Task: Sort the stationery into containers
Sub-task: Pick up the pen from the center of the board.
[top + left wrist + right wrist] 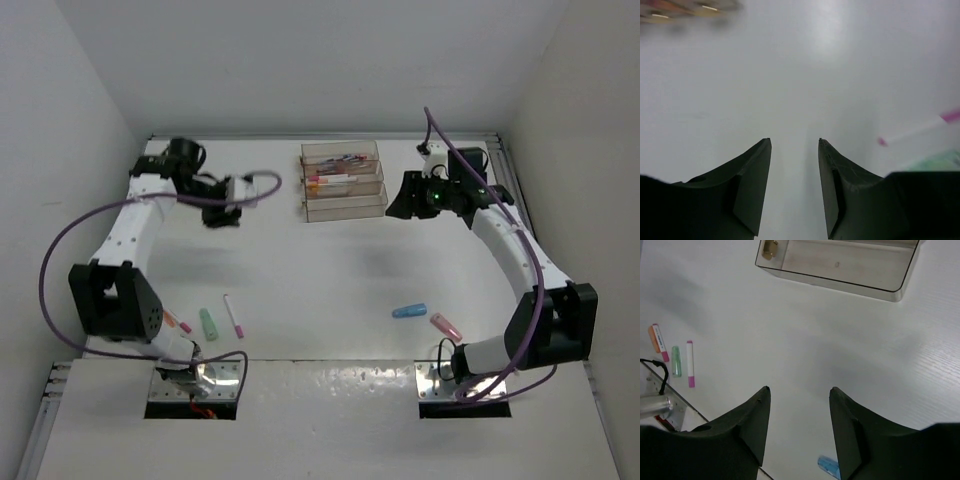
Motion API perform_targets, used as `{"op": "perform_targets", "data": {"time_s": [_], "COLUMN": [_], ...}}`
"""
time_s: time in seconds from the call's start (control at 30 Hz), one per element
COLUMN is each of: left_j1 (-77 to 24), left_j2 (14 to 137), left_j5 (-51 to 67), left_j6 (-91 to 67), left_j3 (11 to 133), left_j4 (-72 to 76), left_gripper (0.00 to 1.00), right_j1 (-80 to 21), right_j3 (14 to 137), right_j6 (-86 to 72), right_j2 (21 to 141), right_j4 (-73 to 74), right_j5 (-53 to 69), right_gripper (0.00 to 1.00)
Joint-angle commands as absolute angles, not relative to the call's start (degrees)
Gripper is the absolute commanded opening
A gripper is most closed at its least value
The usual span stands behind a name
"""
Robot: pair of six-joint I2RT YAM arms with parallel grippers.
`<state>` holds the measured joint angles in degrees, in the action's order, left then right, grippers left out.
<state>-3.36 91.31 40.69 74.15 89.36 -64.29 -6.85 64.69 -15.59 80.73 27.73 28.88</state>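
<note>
The three clear containers (344, 181) stand at the back middle. The two rear trays hold several pens; the nearest tray (840, 265) looks almost bare. My left gripper (221, 212) is open and empty above the table, left of the containers; its view (795, 142) shows bare table between the jaws. My right gripper (399, 204) is open and empty just right of the containers; its view (799, 389) shows nothing between the jaws. Loose on the table: a white pen with pink caps (233, 315), a green piece (208, 323), an orange piece, a second white pen with pink caps, a blue piece (409, 310), a pink piece (446, 325).
One pink-capped pen (920, 131) and the green piece (940, 161) show at the right of the left wrist view. The blue piece (829, 467) lies on the near side of the right fingers. Cables and metal mounting plates (200, 378) lie at the near edge. White walls enclose the table.
</note>
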Motion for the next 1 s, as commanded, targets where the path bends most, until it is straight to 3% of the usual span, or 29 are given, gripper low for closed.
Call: {"op": "perform_targets", "data": {"time_s": [0.0, 0.13, 0.53, 0.97], "left_j1": [-2.7, -3.0, -8.3, -13.4], "left_j2": [81.9, 72.9, 63.1, 71.7], "left_j5": [32.4, 27.8, 24.5, 20.8], "left_j6": [98.9, 112.7, 121.6, 119.4], "left_j3": [72.9, 57.3, 38.3, 36.6], "left_j4": [-75.6, -75.5, -64.6, -54.5], "left_gripper": [0.48, 0.49, 0.50, 0.50], "right_j1": [-7.8, -8.9, -9.4, -8.7], "right_j3": [66.4, 67.6, 66.0, 63.4], "right_j6": [-14.5, -14.8, -14.7, -13.6], "right_j2": [82.0, 83.4, 81.9, 79.5], "right_j4": [24.7, 25.3, 26.5, 26.8], "right_j5": [30.8, 30.9, 29.9, 29.4], "right_gripper": [0.50, 0.49, 0.49, 0.49]}}
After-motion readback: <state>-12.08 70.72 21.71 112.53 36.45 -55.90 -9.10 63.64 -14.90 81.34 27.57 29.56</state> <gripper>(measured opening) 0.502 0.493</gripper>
